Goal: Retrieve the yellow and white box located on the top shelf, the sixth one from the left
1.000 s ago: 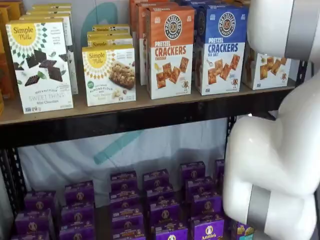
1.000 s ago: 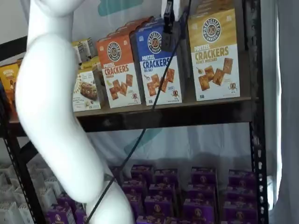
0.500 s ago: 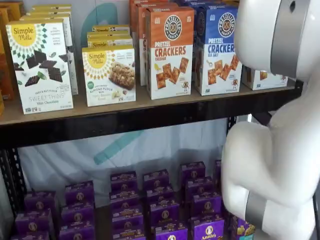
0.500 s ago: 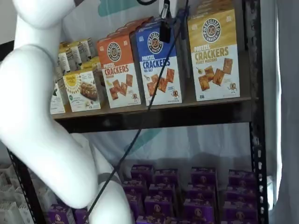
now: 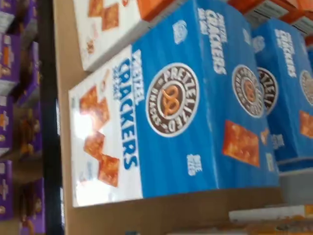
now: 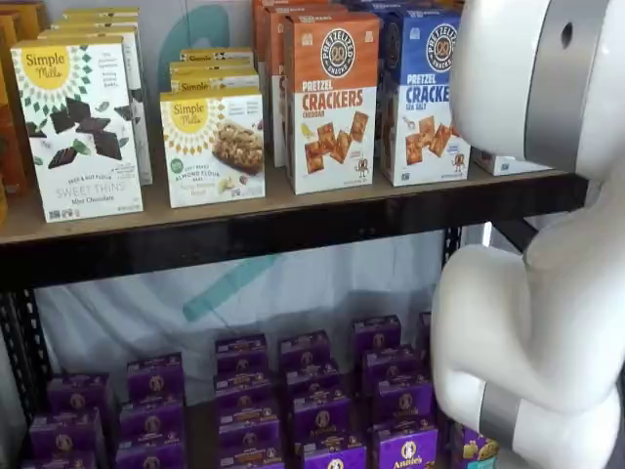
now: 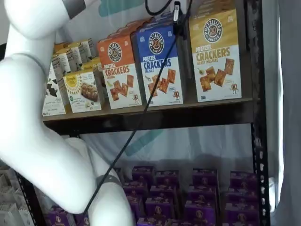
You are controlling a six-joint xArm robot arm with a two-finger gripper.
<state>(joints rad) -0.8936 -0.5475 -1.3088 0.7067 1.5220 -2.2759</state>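
The yellow and white box [image 7: 215,56] stands upright at the right end of the top shelf [image 7: 197,114], next to a black upright. In a shelf view only its white lower corner [image 6: 508,163] peeks from behind the white arm. My gripper [image 7: 178,16] hangs from the view's upper edge as dark fingers with a cable beside them. It is in front of the blue-topped carton's [image 7: 160,63] upper right corner, just left of the yellow box, and holds nothing. The wrist view is filled by the blue-topped carton [image 5: 195,103] lying sideways in the picture.
An orange-topped carton [image 6: 332,103] and Simple Mills boxes [image 6: 78,127] fill the shelf to the left. Small purple boxes [image 6: 312,391] crowd the level below. The arm's bulky white links [image 6: 532,313] stand between the cameras and the shelves.
The arm has shifted slightly in both shelf views. The fingers have shifted right and up, toward the yellow box. The arm now hides nearly all of that box in one shelf view.
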